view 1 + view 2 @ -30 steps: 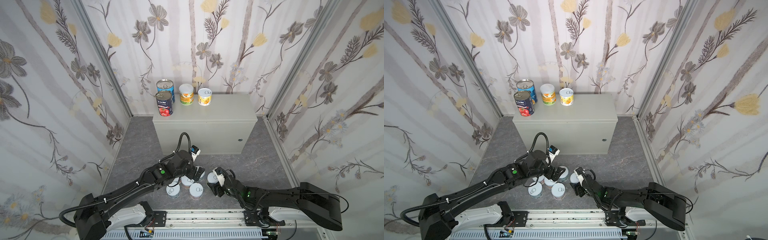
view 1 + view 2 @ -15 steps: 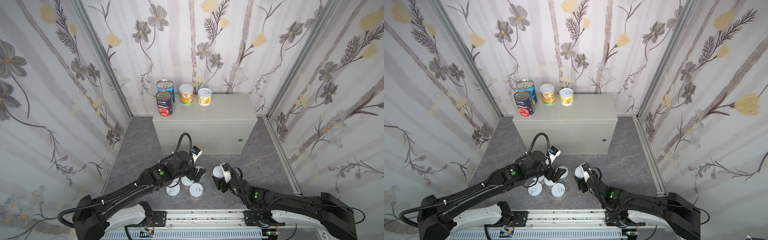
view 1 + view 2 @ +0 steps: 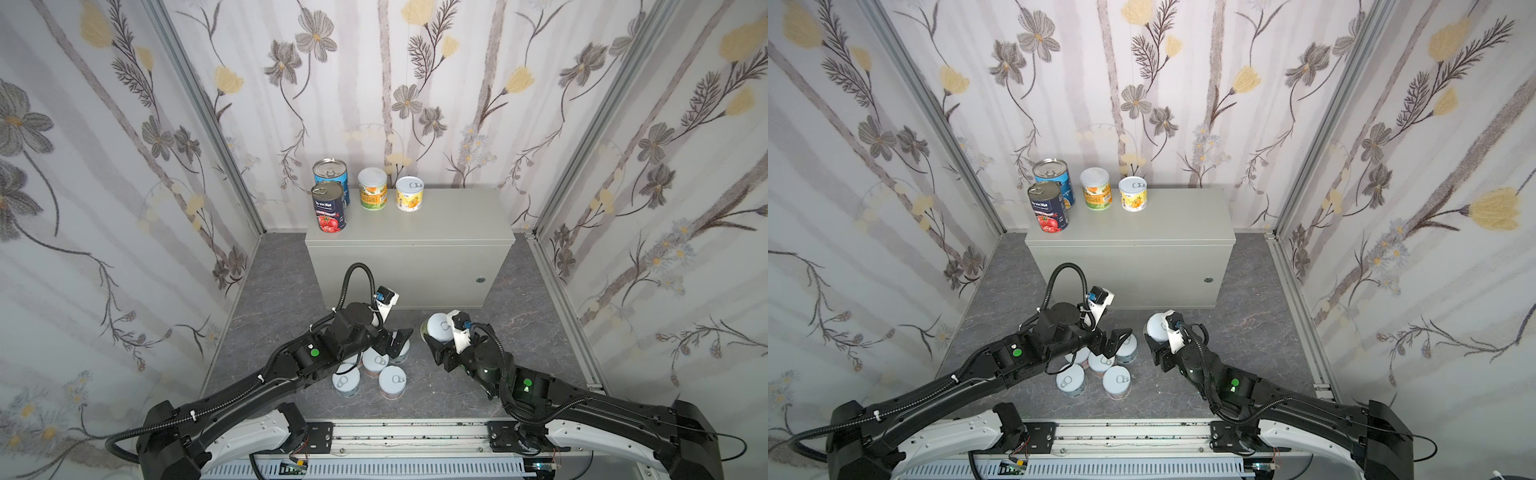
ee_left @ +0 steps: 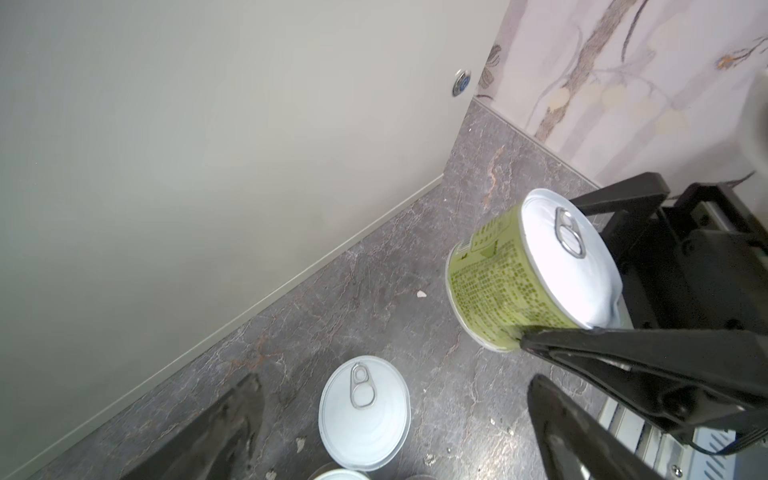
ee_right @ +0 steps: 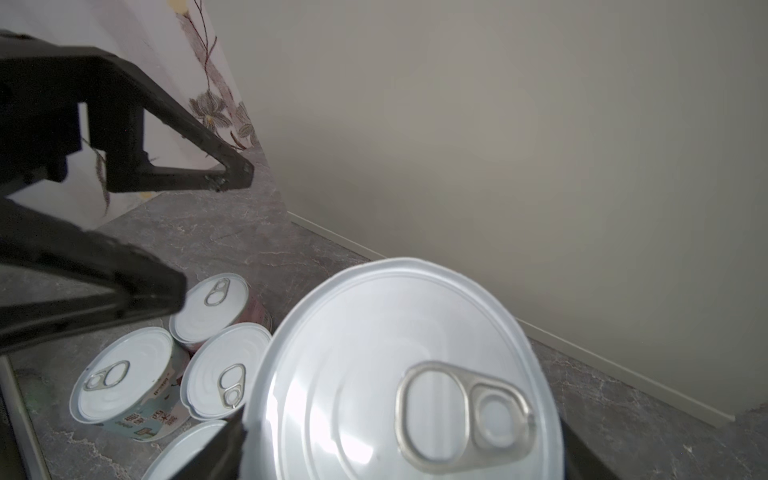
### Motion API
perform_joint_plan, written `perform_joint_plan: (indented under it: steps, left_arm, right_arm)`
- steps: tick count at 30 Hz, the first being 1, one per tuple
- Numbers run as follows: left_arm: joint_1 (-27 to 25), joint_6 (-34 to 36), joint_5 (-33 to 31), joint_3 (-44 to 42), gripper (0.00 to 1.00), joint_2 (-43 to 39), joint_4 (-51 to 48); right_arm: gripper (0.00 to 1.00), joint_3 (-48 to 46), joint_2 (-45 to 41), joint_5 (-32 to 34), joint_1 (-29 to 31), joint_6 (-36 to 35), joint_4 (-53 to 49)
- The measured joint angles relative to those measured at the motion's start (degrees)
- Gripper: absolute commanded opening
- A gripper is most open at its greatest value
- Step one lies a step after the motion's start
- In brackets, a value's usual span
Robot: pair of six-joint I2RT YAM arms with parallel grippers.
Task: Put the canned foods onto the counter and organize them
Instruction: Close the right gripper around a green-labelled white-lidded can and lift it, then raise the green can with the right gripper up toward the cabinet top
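Four cans point(image 3: 374, 193) stand on the counter point(image 3: 436, 224), toward its left rear. Right gripper point(image 3: 442, 332) is clenched on a green-label can point(image 4: 511, 282), tilted, seemingly off the floor before the counter's front. Next it needs lifting above the counter top and setting upright. Left gripper point(image 3: 1115, 340) gapes empty over the floor cans point(image 3: 392, 381). Its arm hides some, so their count is unsure.

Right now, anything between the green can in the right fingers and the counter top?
Only the counter's front wall: the green can, in the right fingers, hangs low before it and must clear the top edge. Left fingers are apart, over floor cans.
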Motion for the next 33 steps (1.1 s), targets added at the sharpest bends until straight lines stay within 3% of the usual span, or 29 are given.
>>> perform_joint_plan:
  steps: [19,27,33]
  left_arm:
    - [0.3,-1.0,-5.6,3.9,1.00,4.2,13.9]
    - [0.3,-3.0,-6.3,3.9,1.00,5.0,17.1]
    - [0.3,-3.7,-8.3,3.3,1.00,4.2,17.4]
  right_arm:
    - [0.61,18.2,-0.9,3.5,-0.7,-10.3,-9.0]
    - [0.61,25.9,-0.6,2.7,-6.1,-13.0,-11.8]
    - [0.62,33.0,1.2,-2.3,-12.6,-14.0,-14.9]
